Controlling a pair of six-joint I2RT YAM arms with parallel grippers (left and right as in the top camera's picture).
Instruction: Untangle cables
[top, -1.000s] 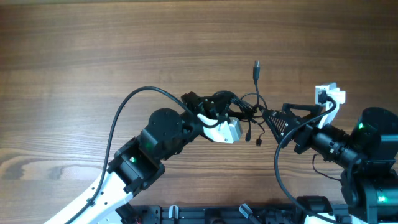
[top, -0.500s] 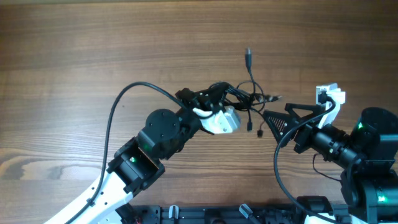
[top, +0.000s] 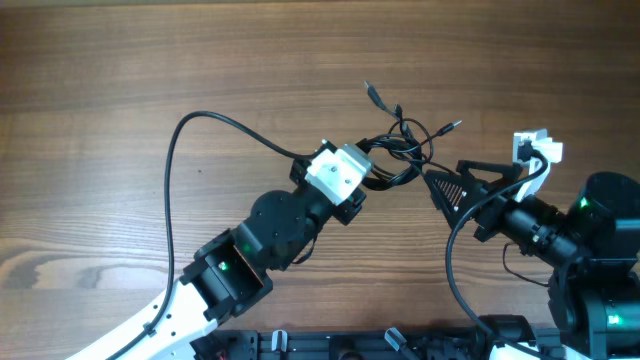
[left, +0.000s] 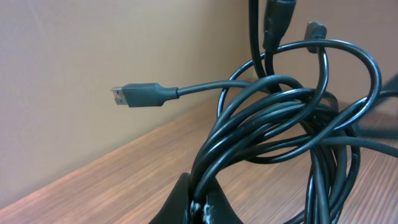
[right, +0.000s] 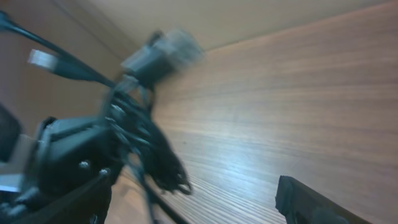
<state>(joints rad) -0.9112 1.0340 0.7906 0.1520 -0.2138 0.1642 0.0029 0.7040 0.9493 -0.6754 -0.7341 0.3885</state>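
Note:
The cables (top: 402, 150) are a looped bunch of thin black cords held above the wooden table, with plug ends sticking out up-left (top: 372, 93) and right (top: 455, 126). My left gripper (top: 372, 172) is shut on the bunch. In the left wrist view its jaws (left: 200, 202) pinch several strands of the cables (left: 280, 118), and a USB plug (left: 137, 96) points left. My right gripper (top: 432, 180) is open and empty just right of the bunch. In the blurred right wrist view the cables (right: 146, 137) hang by its left finger, between its spread jaws (right: 193, 205).
The left arm's thick black cable (top: 200, 130) arcs over the table (top: 150, 60) at left. The right arm's own cable and white connector (top: 535, 150) sit at the right edge. A black rail runs along the front edge (top: 330, 345).
My left gripper has turned and lifted the bunch up, so its white wrist block now faces the camera. The free plug end has swung up and left. The right arm has stayed put.

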